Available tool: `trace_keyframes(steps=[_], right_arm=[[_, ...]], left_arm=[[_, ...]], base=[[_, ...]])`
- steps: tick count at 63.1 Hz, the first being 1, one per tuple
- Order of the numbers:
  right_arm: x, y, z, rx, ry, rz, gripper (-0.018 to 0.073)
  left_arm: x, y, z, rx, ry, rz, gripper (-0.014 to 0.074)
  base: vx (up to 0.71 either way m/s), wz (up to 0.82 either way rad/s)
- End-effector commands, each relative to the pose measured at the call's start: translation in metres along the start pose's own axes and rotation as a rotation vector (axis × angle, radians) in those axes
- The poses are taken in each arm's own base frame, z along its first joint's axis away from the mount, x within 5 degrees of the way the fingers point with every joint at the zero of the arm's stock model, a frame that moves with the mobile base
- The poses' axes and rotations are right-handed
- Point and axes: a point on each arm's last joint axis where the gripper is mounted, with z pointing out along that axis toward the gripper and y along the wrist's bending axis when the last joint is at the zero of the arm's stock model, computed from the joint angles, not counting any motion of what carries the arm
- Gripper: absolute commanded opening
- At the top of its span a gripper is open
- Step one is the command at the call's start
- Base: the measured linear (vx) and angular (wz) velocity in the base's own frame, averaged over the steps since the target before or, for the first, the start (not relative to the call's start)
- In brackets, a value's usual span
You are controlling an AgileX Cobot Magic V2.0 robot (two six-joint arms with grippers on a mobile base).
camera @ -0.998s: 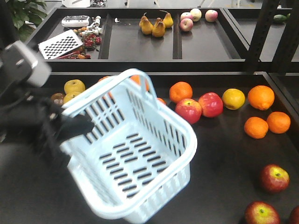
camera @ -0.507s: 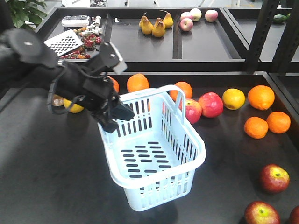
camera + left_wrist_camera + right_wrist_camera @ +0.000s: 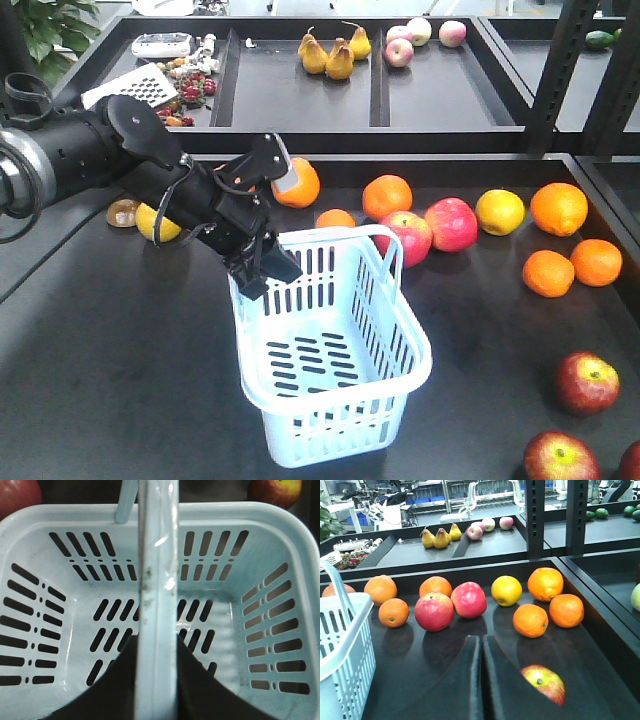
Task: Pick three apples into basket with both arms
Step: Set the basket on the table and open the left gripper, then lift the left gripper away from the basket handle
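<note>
Left claw [image 3: 262, 268], apparently clamped on its handle, holds the basket [image 3: 340, 425] at mid-worktop [image 3: 120, 380]. The apples [image 3: 587, 382] lie to its right, the nearest apple [image 3: 543, 683] just ahead-right of the narrow, empty right claw [image 3: 481, 640].

A black counter [image 3: 100, 380] with a raised rim carries scattered fruit. Along its far side lie oranges [image 3: 387, 196], two bright red apples [image 3: 404, 236] side by side, and a yellow fruit [image 3: 499, 211]. Another orange pair [image 3: 548, 272] sits at the right. Dark red apples [image 3: 587, 382] lie near the front right corner.
</note>
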Motion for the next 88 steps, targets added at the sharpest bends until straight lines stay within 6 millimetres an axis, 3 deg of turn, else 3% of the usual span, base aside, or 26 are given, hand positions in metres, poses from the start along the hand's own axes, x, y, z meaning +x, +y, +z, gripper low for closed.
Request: trace_keyframes(steps=[1,11,33,42,55,66,79,88], right_arm=[[-0.003,0.000,0.000,-0.005,-0.076,-0.014,-0.0009],[-0.003,0.000,0.000,-0.005,-0.076,-0.014,-0.0009],[-0.003,0.000,0.000,-0.005,-0.076,-0.014,-0.0009],[-0.003,0.000,0.000,-0.005,-0.076,-0.014,-0.0009],[-0.003,0.000,0.000,-0.004,-0.076,-0.029,-0.0009],[-0.003,0.000,0.000,-0.004,-0.076,-0.029,-0.0009],[-0.003,0.000,0.000,-0.004,-0.076,-0.029,-0.0009],[-0.003,0.000,0.000,-0.004,-0.076,-0.029,-0.0009]], left_arm=[[-0.025,-0.009,-0.025,-0.041,-0.113,0.036,0.0005],[-0.026,-0.008,-0.025,-0.048,-0.116,0.036,0.0052],[-0.027,-0.009,-0.029,-0.060,-0.125,-0.004,0.0431],[-0.034,-0.016,-0.044,-0.081,-0.153,-0.043,0.0476],[-0.051,-0.041,-0.085,-0.122,-0.225,-0.105,0.0435],[-0.056,-0.078,-0.125,-0.096,-0.219,-0.166,0.0299],[-0.049,-0.128,-0.165,-0.056,-0.207,-0.156,-0.0004],[-0.028,-0.158,-0.173,-0.071,-0.218,-0.163,-0.0008]], base=[[0.00,0.00],[0.00,0.00],[0.00,0.00],[0.00,0.00],[0.00,0.00],[0.00,0.00],[0.00,0.00],[0.00,0.00]])
